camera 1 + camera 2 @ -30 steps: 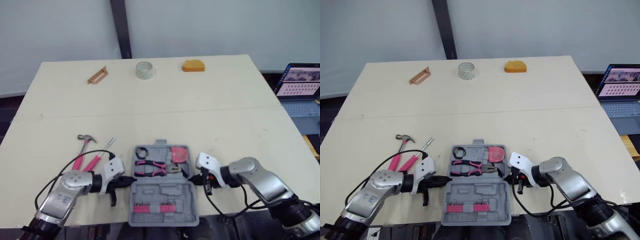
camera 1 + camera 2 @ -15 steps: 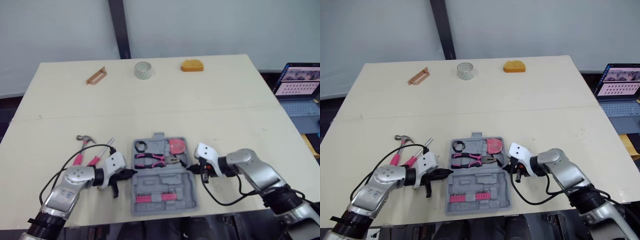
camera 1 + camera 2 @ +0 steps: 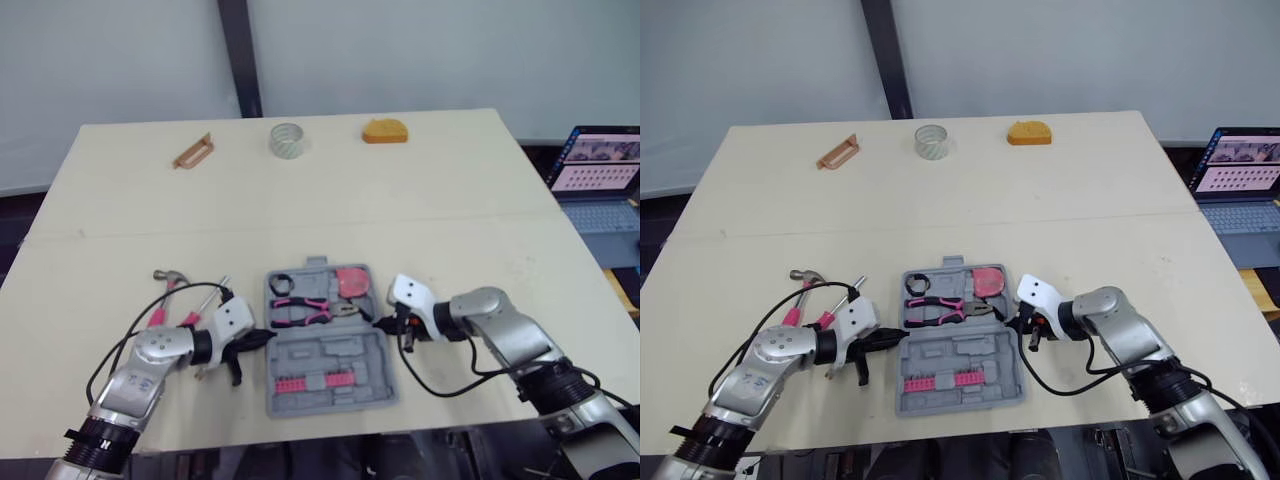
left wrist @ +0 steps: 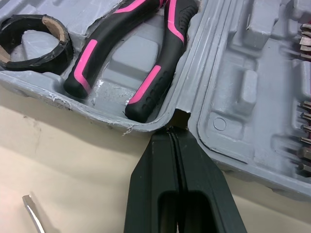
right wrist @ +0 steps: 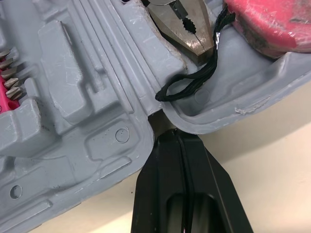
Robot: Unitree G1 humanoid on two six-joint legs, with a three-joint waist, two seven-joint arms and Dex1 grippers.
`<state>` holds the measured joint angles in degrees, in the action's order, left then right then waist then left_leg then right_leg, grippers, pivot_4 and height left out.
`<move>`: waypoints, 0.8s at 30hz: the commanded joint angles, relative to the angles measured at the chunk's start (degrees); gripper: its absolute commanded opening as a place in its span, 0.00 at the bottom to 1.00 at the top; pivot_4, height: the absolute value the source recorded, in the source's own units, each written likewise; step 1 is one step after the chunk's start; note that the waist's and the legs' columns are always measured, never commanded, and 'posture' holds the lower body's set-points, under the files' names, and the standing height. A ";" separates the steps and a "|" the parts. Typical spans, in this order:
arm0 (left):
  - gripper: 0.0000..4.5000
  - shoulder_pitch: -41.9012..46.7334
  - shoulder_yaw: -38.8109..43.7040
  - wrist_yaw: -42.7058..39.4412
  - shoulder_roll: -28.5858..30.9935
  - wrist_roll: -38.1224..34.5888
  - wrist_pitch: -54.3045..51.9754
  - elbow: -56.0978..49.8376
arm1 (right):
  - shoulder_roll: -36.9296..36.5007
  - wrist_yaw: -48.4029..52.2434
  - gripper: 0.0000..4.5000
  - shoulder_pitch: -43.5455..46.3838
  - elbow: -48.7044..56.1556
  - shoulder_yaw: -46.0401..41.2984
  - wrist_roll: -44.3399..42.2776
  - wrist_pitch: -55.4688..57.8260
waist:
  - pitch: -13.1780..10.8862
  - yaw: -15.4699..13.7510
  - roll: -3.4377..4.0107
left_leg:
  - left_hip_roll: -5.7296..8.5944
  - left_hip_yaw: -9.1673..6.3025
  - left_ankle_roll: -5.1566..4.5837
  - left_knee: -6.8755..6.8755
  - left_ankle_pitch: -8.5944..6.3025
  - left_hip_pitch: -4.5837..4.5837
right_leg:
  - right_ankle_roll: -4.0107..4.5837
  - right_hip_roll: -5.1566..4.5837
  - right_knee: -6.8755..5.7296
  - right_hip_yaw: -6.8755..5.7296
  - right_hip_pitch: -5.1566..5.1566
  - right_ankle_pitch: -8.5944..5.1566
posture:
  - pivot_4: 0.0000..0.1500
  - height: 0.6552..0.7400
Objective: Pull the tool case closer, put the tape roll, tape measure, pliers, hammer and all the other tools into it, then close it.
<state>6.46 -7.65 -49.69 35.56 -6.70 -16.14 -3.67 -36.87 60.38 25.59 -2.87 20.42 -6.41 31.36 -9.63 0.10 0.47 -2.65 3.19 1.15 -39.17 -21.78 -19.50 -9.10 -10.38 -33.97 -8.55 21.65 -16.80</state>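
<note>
Case position changed over the last second. The tool case has slid away from the near edge of the tabletop, where it was overhanging. It now lies wholly on the surface, open and flat, between the two arms. The hammer and the far objects have held their places, so the case moved, not the camera.

Left tool: fingers pressed together, tips in the hinge notch on the case's left side, nothing between them. Right tool: the same at the notch on the right side, closed and empty.

Contents now:
- pliers in the far half
- black tape roll beside them
- red tape measure in the far right pocket
- pink bit strip in the near half

Still outside:
- hammer and screwdriver, just left of the case, partly under the left arm
- pale tape ring, orange object and brown piece, well apart along the far edge

Judgement: the positioning step looks finished, with the case within reach and fully supported. Loading is partly done. The hammer and screwdriver are the nearest candidates for the left arm. The far-edge items need not go in before the lid can shut.
</note>
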 commanded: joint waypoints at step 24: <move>0.00 1.36 -0.33 0.90 -2.35 -0.11 2.65 -1.21 | 1.24 0.52 0.00 -1.52 3.36 -0.91 0.59 0.74 | 0.00 -0.11 0.00 | 0.00 0.00 0.00 0.00 0.00 -0.01 | 0.00 0.00 0.01 0.00 0.00 0.00 | 1.00 1.00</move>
<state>6.53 -7.55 -48.71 34.32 -6.25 -15.25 -3.25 -36.28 60.36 24.54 -2.06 18.78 -5.03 31.82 -9.63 -0.01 0.47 -2.65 3.18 1.15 -39.17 -21.78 -19.51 -9.10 -10.38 -33.96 -8.55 21.65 -16.80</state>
